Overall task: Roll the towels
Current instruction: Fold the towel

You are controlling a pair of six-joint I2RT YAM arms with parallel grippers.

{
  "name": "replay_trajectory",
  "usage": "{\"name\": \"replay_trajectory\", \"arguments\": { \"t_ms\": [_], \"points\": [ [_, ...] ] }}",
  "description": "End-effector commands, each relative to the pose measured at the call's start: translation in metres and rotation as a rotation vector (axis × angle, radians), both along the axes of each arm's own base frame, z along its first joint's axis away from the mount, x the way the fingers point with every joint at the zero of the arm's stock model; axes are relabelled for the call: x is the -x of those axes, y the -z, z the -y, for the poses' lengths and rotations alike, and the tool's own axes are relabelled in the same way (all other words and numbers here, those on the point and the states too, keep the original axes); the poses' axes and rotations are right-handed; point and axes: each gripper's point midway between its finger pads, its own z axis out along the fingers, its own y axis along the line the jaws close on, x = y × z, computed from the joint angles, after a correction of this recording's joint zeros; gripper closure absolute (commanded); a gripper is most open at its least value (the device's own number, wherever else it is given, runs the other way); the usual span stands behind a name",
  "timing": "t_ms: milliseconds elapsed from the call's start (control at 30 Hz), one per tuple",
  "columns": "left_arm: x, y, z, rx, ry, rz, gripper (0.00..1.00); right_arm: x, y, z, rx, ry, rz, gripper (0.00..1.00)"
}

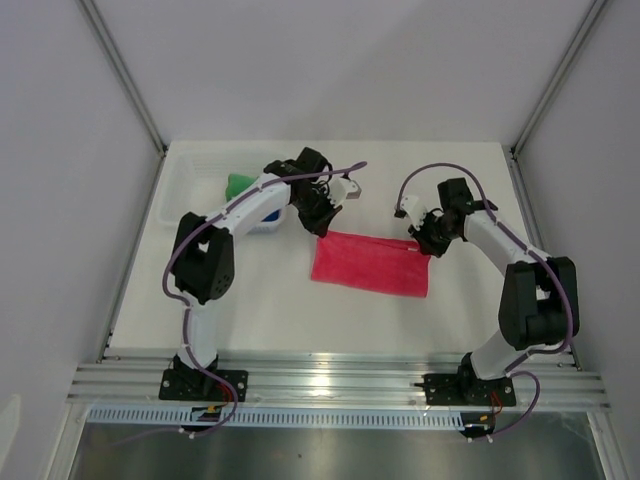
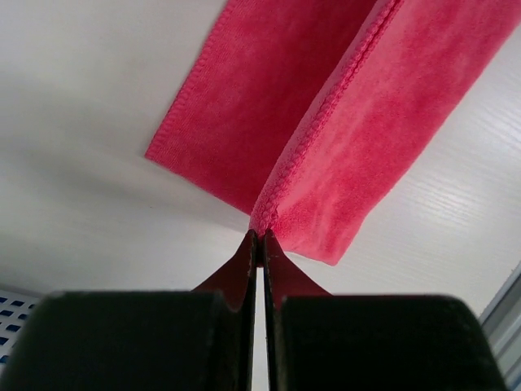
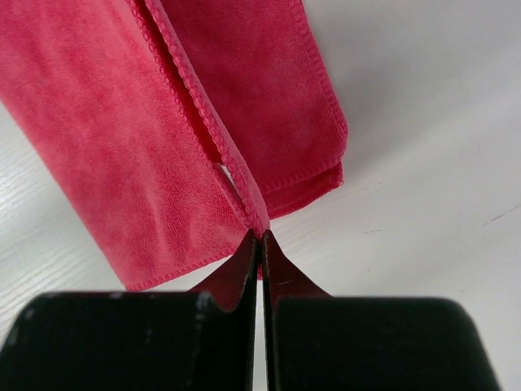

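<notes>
The pink towel lies folded on the white table, its far edge lifted at both corners. My left gripper is shut on the towel's far left corner; the left wrist view shows the hem pinched at the fingertips. My right gripper is shut on the far right corner, and the right wrist view shows the towel draped away from the pinch. The green towel sits in the white basket behind the left arm. A bit of the blue towel shows beside the left arm, mostly hidden.
The white plastic basket stands at the far left of the table, partly under the left arm. Grey walls and metal frame posts enclose the table. A metal rail runs along the near edge.
</notes>
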Motion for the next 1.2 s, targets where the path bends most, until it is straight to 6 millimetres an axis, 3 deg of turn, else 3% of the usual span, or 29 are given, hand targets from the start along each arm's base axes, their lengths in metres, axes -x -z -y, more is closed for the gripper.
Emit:
{"name": "replay_trajectory", "arguments": {
  "t_ms": [0, 233, 600, 733, 1000, 1067, 1167],
  "points": [
    [-0.020, -0.007, -0.001, -0.009, -0.070, 0.045, 0.99, -0.025, -0.001, 0.006, 0.023, 0.048, 0.053, 1.00],
    [-0.032, 0.005, -0.006, -0.050, -0.115, 0.065, 0.99, -0.053, -0.002, 0.004, 0.006, 0.101, 0.109, 1.00],
    [-0.048, 0.021, -0.008, -0.085, -0.150, 0.083, 0.99, -0.072, 0.019, 0.010, 0.044, 0.166, 0.081, 1.00],
    [-0.054, 0.028, -0.008, -0.097, -0.161, 0.089, 0.93, -0.079, 0.025, 0.016, 0.070, 0.209, 0.091, 1.00],
    [-0.058, 0.042, -0.007, -0.107, -0.191, 0.068, 0.91, -0.085, 0.042, 0.022, 0.092, 0.297, 0.056, 0.85],
    [-0.057, 0.043, -0.007, -0.110, -0.188, 0.067, 0.89, -0.088, 0.042, 0.022, 0.098, 0.310, 0.062, 0.76],
    [-0.061, 0.041, -0.006, -0.106, -0.200, 0.082, 0.78, -0.094, 0.035, 0.026, 0.109, 0.341, 0.088, 0.69]
  ]
}}
